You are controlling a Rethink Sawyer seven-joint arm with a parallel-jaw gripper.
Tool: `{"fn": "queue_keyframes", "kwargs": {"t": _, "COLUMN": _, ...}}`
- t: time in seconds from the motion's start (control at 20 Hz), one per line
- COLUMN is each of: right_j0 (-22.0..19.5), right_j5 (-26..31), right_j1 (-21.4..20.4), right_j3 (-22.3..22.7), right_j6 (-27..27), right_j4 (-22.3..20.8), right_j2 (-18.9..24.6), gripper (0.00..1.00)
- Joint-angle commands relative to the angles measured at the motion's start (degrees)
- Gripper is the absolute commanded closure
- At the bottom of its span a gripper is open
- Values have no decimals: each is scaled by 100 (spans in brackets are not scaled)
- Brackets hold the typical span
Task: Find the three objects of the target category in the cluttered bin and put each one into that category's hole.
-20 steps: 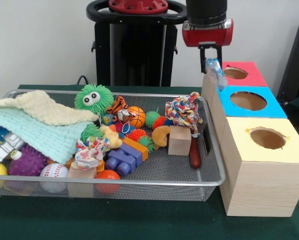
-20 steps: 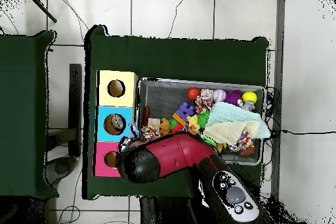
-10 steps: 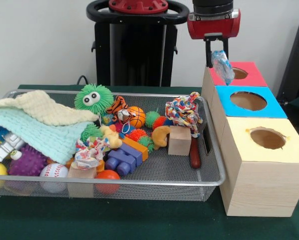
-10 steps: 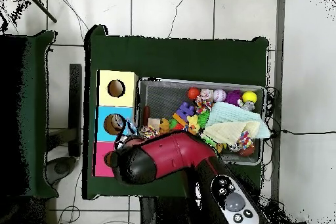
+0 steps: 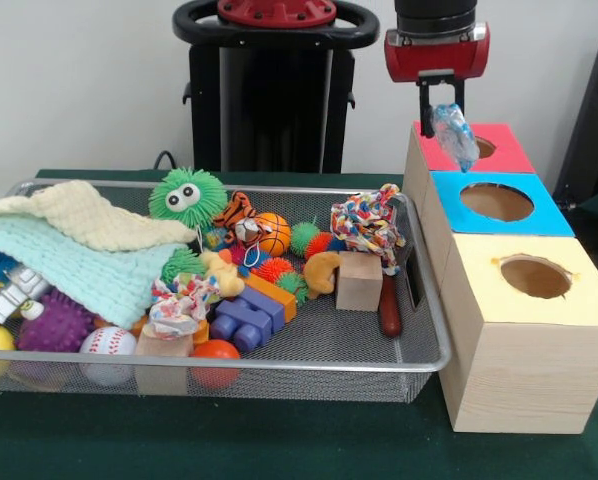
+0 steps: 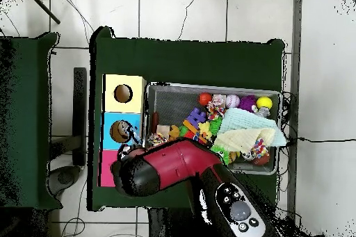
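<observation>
My gripper point(image 5: 440, 108) is shut on a small crinkled clear plastic packet with blue on it, which dangles from its fingers. The packet hangs over the near left part of the red box point(image 5: 507, 152), just beside its round hole point(image 5: 481, 148). The mesh bin point(image 5: 229, 361) holds a multicoloured knotted rope toy point(image 5: 367, 225) and a patterned cloth bundle point(image 5: 182, 299) among the clutter. In the overhead view the red arm point(image 6: 163, 170) covers the gripper and most of the red box point(image 6: 105, 173).
A blue box point(image 5: 539, 211) and a yellow box point(image 5: 581, 292), each with a round hole, stand in a row in front of the red one. The bin also holds blankets point(image 5: 69, 250), a green fuzzy ball point(image 5: 186, 197), wooden blocks, plastic bricks and several balls.
The gripper has moved right and slightly up with the plastic packet, from beside the boxes' left edge to over the red box.
</observation>
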Motion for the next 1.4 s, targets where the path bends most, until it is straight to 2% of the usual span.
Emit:
{"fn": "queue_keyframes", "kwargs": {"t": 0.05, "right_j0": -90, "right_j5": 263, "right_j1": 273, "right_j3": 13, "right_j6": -429, "right_j4": -16, "right_j2": 195, "gripper": 100}}
{"fn": "queue_keyframes", "kwargs": {"t": 0.5, "right_j0": 54, "right_j5": 291, "right_j1": 317, "right_j3": -23, "right_j6": -298, "right_j4": -25, "right_j2": 102, "gripper": 100}}
{"fn": "queue_keyframes", "kwargs": {"t": 1.1, "right_j0": 155, "right_j5": 140, "right_j1": 569, "right_j3": -57, "right_j6": -298, "right_j4": 64, "right_j2": 270, "gripper": 100}}
{"fn": "queue_keyframes", "kwargs": {"t": 1.4, "right_j0": 346, "right_j5": 58, "right_j1": 631, "right_j3": -257, "right_j6": -211, "right_j4": -175, "right_j2": 4, "gripper": 100}}
